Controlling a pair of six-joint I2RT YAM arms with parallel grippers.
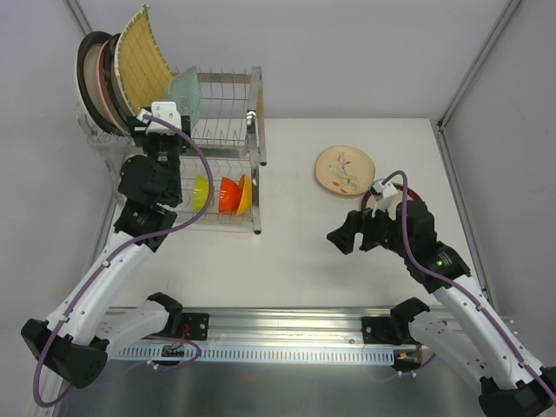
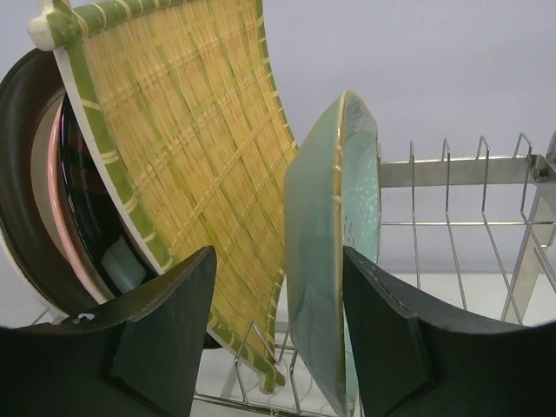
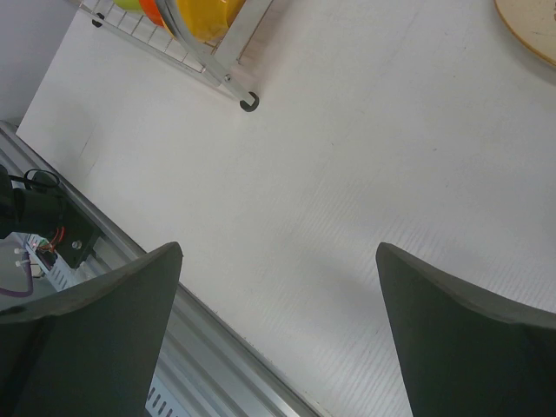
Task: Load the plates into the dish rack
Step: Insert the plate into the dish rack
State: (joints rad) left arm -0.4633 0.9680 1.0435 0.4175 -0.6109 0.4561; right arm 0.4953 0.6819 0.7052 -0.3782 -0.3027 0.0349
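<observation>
Straddling the teal dish (image 2: 326, 261), left gripper (image 2: 278, 252) spread, right gripper (image 3: 280, 248) spread too, red-rimmed plate (image 1: 415, 193) mostly hidden under it

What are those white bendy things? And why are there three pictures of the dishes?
Those are two robot arms, bolted to a table. The big picture comes from a camera above and behind them. The other two come from a little camera on each wrist, so the dark shapes at the bottom are that arm's own fingers.

The left tool is open. A pale teal dish shows between its fingers, standing in the shiny dish rack beside a yellow woven square and some round plates. Three small bowls sit on the rack's lower shelf.

The right tool is open too and holds nothing, above the white table. A beige floral plate lies on the table, not yet loaded.
</observation>
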